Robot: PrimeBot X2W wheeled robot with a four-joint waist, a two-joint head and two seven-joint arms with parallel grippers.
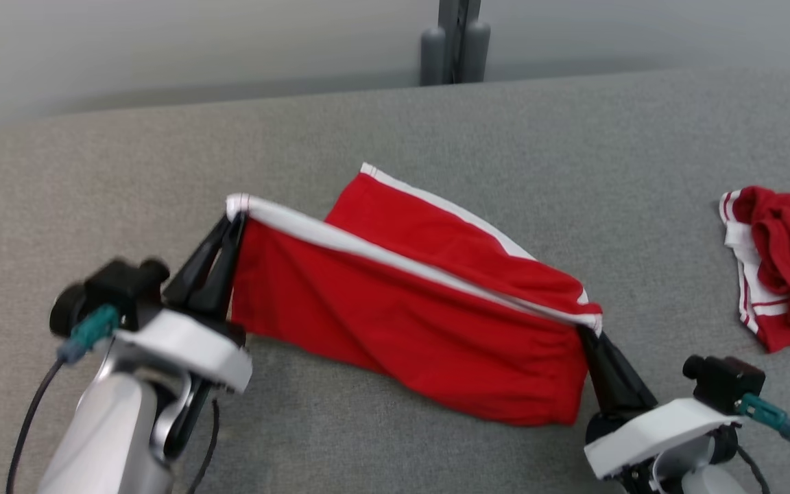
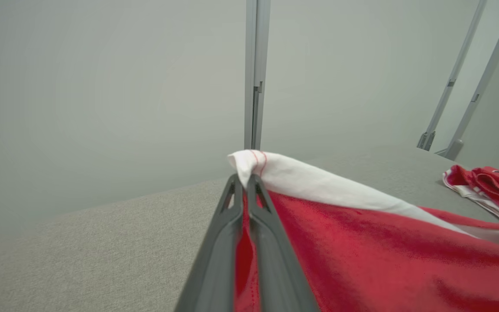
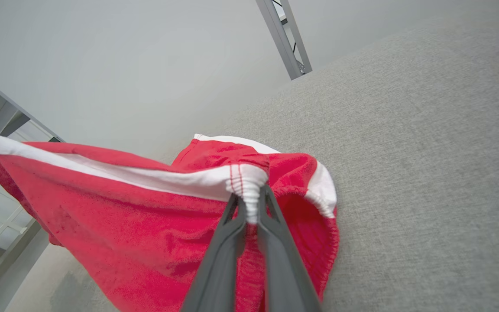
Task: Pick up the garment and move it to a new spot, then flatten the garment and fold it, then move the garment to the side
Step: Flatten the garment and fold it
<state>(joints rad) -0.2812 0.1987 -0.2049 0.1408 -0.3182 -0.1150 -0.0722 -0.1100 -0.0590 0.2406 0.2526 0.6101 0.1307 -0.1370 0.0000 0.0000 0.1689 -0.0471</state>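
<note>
head view: the red garment (image 1: 402,322) is hanging stretched between both arms, its loose part trailing down to the grey desk (image 1: 505,123). the left pincer (image 1: 234,223) and right pincer (image 1: 588,336) are each pinching a white waistband corner.

left wrist view: the fingers (image 2: 219,242) are clamping tight on the band.

right wrist view: likewise, the fingers (image 3: 223,255) are gripping bunched elastic.

the cloth is looking light, soft and floppy, likely to sag and crease. the thicker waistband corners are probably offering the surest hold.

Grey fabric tbl (image 1: 573,137) w/ pale wall (image 1: 162,48) & metal post (image 1: 455,41) behind
</note>
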